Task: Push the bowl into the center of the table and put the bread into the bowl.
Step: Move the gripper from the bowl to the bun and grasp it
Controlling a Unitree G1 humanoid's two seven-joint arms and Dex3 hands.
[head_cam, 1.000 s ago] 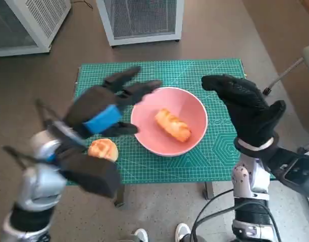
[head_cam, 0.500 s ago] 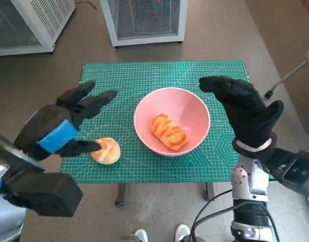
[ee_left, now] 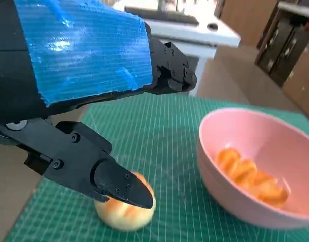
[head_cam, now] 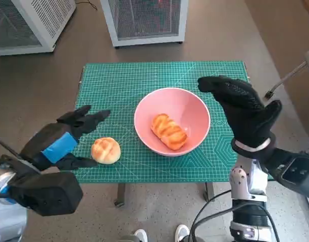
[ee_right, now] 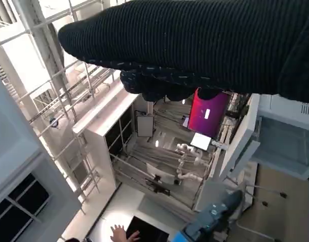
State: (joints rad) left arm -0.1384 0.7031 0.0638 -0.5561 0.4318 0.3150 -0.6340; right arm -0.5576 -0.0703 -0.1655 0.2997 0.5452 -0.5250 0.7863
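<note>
**A:** What is your table made of, as you look down?

**B:** You see a green cutting mat (head_cam: 144,80) with a fine printed grid covering the tabletop. On it, near the middle, sits a smooth pink bowl (head_cam: 195,108), round and deep, with a thin rim.

**A:** And inside the bowl?

**B:** A glazed, ridged piece of bread (head_cam: 169,131), golden-orange and oblong, lies on the bowl's floor. A second piece, a round bun (head_cam: 105,150) with a scored pale-gold top, sits on the mat outside the bowl, toward your left hand.

**A:** How are your hands?

**B:** Your left hand (head_cam: 63,138), hard black plastic with glossy blue tape across its back, has its fingers spread and holds nothing; in the left wrist view a black fingertip (ee_left: 125,189) is just over the bun, and you cannot tell whether it touches. Your right hand (head_cam: 245,108), in a knitted glove, is raised beside the bowl's right edge, fingers extended and empty.
</note>
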